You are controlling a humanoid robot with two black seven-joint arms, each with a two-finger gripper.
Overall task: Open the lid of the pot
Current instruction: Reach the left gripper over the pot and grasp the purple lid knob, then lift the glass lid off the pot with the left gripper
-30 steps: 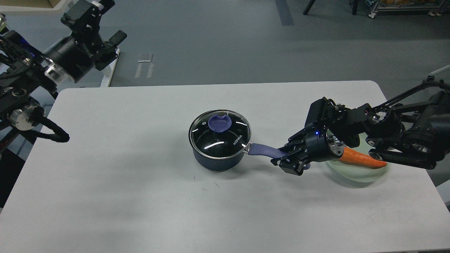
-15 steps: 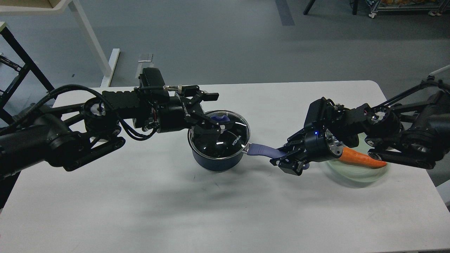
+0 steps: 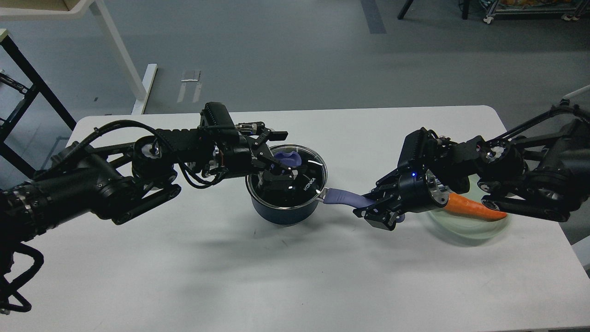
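Observation:
A dark blue pot [image 3: 286, 205] stands in the middle of the white table with its glass lid [image 3: 308, 177] on. The lid's purple knob [image 3: 291, 159] shows between the fingers of my left gripper [image 3: 282, 157]. That gripper is open, with one finger [image 3: 277, 135] behind the knob and the other in front, low over the lid. My right gripper [image 3: 375, 210] is shut on the end of the pot's purple handle [image 3: 342, 197] to the right of the pot.
An orange carrot [image 3: 472, 208] lies in a pale green plate [image 3: 461, 233] under my right arm, right of the pot. The table's [image 3: 184, 258] far edge runs just behind my left arm. A table leg [image 3: 117, 50] stands on the floor beyond.
My left arm swung in from the far left to the pot, and its open gripper has come down around the lid's knob. The right gripper stayed on the handle.

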